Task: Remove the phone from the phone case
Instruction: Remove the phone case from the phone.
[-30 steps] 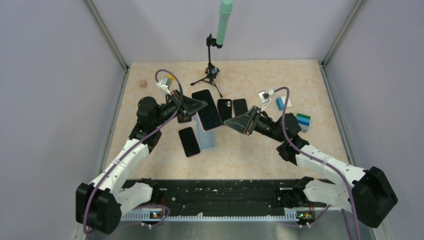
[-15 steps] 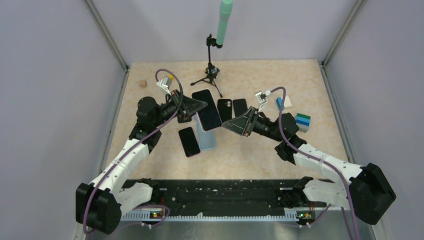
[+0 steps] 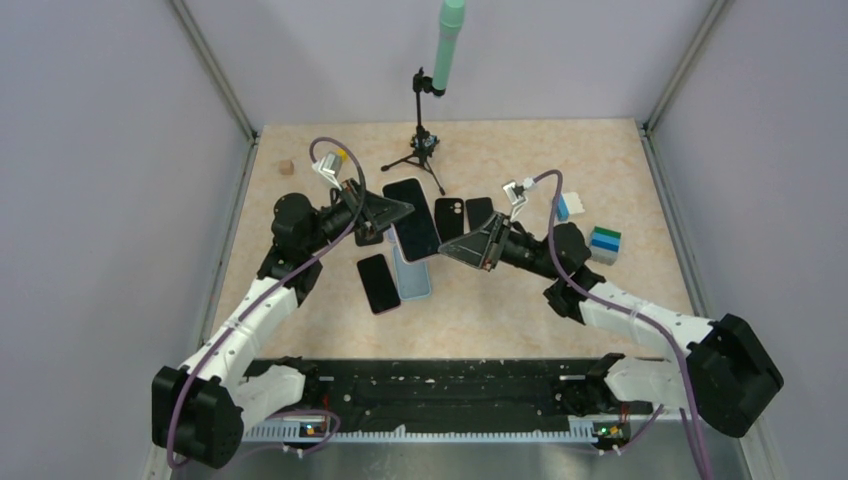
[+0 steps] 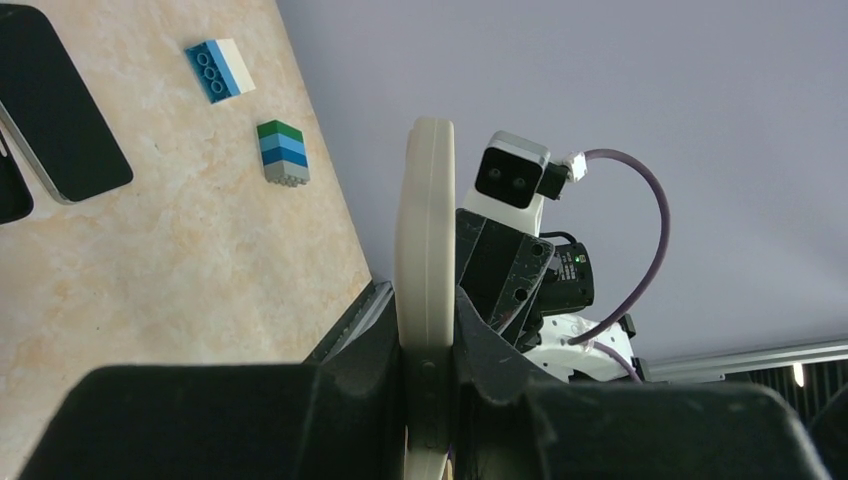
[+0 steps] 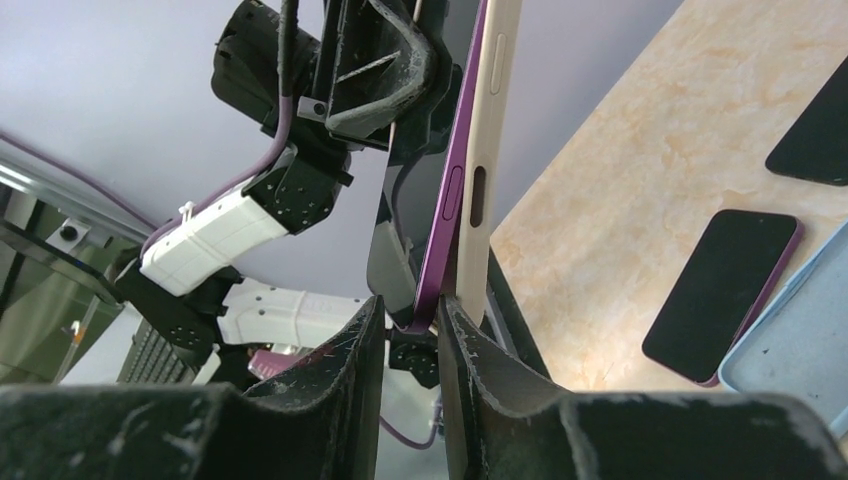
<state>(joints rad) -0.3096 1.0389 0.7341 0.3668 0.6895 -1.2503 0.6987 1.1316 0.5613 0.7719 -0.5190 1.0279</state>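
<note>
Gripping cream case (image 4: 425, 250) left, reaching for purple phone (image 5: 446, 200) right

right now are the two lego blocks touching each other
No, a clear gap separates the blue and white brick from the green-topped block.

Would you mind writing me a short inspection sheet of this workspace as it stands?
Surface: beige marbled table; no spills seen.
Job's things: cased phone, a purple phone in a cream case, held up off the table between the two arms.
Clutter: light-blue empty case, black phone, two small dark phones, blue-white brick, green-blue brick stack, brown cube, tripod with green pole.
Grippers: left gripper shut on the cased phone's edge; right gripper part open at its opposite end.
Cables: left purple cable and right purple cable loop freely at the wrists.
Surroundings: plain lilac walls; black rail at the near edge.
</note>
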